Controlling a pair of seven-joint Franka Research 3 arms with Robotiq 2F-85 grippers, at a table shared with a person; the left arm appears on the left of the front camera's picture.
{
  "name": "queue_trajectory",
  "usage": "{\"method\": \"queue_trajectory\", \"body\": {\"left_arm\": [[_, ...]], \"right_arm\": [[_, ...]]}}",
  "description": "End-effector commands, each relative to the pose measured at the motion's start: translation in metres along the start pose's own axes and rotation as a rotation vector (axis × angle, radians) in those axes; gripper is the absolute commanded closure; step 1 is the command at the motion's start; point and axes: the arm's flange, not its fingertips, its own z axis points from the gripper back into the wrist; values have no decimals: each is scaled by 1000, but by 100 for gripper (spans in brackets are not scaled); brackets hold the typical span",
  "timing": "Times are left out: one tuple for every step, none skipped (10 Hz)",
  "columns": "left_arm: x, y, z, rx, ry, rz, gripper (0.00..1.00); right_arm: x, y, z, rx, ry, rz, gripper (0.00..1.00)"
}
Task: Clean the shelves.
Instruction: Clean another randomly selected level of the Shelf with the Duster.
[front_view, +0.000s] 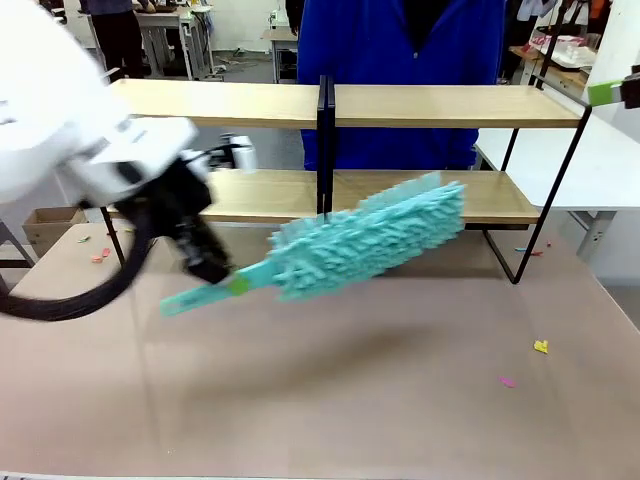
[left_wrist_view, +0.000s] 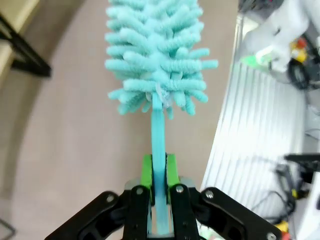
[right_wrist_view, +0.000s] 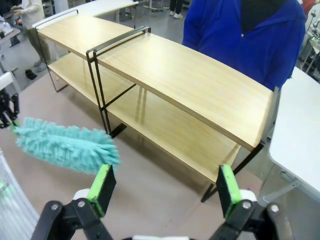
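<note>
The shelves (front_view: 440, 105) stand across the far side of the table: two light-wood boards on a thin black frame with a central post (front_view: 325, 150). My left gripper (front_view: 215, 265) is shut on the flat handle of a teal fluffy duster (front_view: 370, 240). The duster's head hangs in front of the lower board, well above the tabletop. In the left wrist view the green pads (left_wrist_view: 146, 172) clamp the handle, and the duster (left_wrist_view: 157, 55) points away over the table. My right gripper (right_wrist_view: 165, 187) is open with nothing in it, high above the shelves (right_wrist_view: 200, 85) and the duster (right_wrist_view: 65, 145).
A person in a blue top (front_view: 400, 60) stands behind the shelves. Small coloured scraps (front_view: 541, 346) lie on the brown tabletop (front_view: 380, 400). A white table (front_view: 610, 170) stands to the right, and a cardboard box (front_view: 50, 225) sits on the floor at the left.
</note>
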Motion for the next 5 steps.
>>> {"method": "queue_trajectory", "body": {"left_arm": [[-62,-6,63,-12,-51,-1,88],[-84,-5,81,-27,-52,61,88],[-37,-3,26,-9,-19,18,88],[-37,-3,26,-9,-19,18,88],[-37,-3,26,-9,-19,18,88]], "right_arm": [[1,0,-1,-1,-2,2,0],[1,0,-1,-1,-2,2,0],[1,0,-1,-1,-2,2,0],[1,0,-1,-1,-2,2,0],[1,0,-1,-1,-2,2,0]]}}
